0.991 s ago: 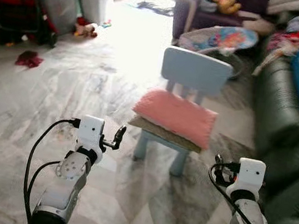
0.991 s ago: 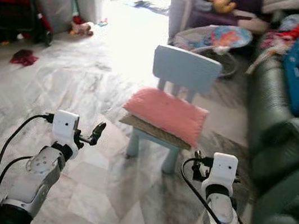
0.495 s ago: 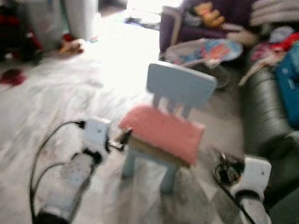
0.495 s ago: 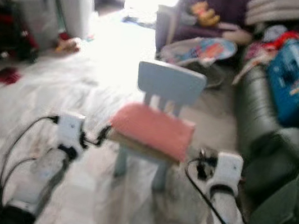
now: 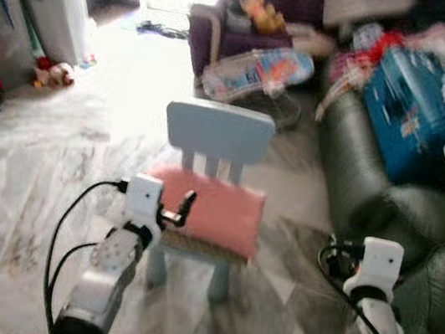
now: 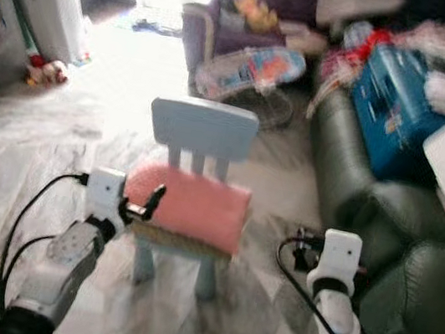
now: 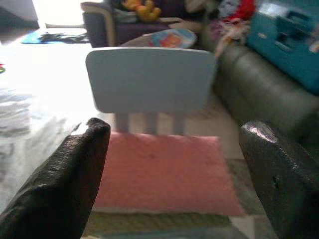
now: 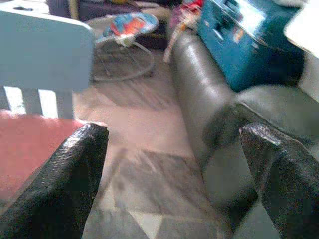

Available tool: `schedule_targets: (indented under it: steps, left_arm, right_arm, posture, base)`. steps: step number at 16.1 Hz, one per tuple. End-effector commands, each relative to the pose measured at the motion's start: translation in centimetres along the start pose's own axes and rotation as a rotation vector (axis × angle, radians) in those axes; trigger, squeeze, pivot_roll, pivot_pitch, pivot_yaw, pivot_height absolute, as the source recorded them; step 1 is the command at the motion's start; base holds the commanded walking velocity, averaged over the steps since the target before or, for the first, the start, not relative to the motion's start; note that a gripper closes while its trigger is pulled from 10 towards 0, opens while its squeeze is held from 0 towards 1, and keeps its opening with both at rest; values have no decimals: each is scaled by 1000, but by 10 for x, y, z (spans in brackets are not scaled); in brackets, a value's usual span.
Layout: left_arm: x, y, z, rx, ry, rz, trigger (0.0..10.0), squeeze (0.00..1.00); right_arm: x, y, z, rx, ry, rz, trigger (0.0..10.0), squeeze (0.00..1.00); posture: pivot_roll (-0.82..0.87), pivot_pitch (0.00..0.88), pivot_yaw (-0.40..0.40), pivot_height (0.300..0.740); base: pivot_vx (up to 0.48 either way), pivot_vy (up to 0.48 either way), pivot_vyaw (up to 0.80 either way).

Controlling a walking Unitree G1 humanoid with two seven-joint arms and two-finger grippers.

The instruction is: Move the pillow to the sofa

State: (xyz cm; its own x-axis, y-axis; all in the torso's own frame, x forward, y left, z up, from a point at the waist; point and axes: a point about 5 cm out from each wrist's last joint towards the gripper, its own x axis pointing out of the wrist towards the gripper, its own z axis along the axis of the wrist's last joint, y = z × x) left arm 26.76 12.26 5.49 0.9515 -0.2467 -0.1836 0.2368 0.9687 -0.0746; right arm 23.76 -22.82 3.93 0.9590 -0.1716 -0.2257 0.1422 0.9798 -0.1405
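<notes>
A pink pillow point(image 5: 214, 210) lies on the seat of a small light-blue chair point(image 5: 218, 131), on top of a thin tan mat point(image 7: 164, 221). My left gripper point(image 5: 177, 211) is raised at the pillow's near left edge, open and holding nothing; in the left wrist view the pillow point(image 7: 164, 172) lies ahead between the spread fingers point(image 7: 65, 189). To the right of the chair my right gripper point(image 8: 169, 194) is open and empty, between the chair and the dark green sofa point(image 5: 358, 167). The views are blurred.
On the sofa lie a blue case point(image 5: 409, 112) and heaped clothes. Behind the chair stand a baby bouncer point(image 5: 259, 67) and a purple armchair point(image 5: 254, 19) with a toy. A white bin point(image 5: 57, 9) and small toys point(image 5: 51, 72) are at the far left. Marble floor lies around the chair.
The camera has moved forward and swung right, so chair and sofa are nearer. My left gripper now overlaps the pillow's left edge. Both grippers stay open.
</notes>
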Motion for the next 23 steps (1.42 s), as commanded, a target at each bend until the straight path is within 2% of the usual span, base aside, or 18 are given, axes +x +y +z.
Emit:
schedule_targets:
  steps: [1, 11, 17, 18, 20, 23]
  left_arm:
    - [-1, 8, 3, 12, -5, 23, 10000, 0]
    - [-3, 10, 4, 18, 0, 26, 10000, 0]
    - [-4, 7, 4, 24, 1, 21, 10000, 0]
    - [-4, 4, 6, 5, -19, 12, 10000, 0]
    - [-4, 3, 7, -17, -25, 31, 10000, 0]
    - [-5, 3, 1, 9, 10, 56, 10000, 0]
  right_arm:
    - [2, 7, 4, 10, -15, 21, 10000, 0]
    - [1, 10, 1, 11, -7, 31, 10000, 0]
    - [2, 7, 2, 12, -17, 19, 10000, 0]
    - [2, 7, 2, 10, -18, 21, 10000, 0]
    - [2, 6, 2, 9, -19, 22, 10000, 0]
    - [3, 6, 2, 4, -19, 28, 10000, 0]
  posture:
    - [-29, 0, 2, 740]
    - [-21, 0, 11, 740]
    - [-18, 0, 12, 740]
    - [-19, 0, 12, 740]
    - [-18, 0, 7, 740]
    - [-15, 0, 1, 740]
  base:
    - [412, 244, 0]
    - [396, 270, 0]
    - [392, 277, 0]
    - [356, 0, 0]
    - [0, 0, 0]
    - [0, 0, 0]
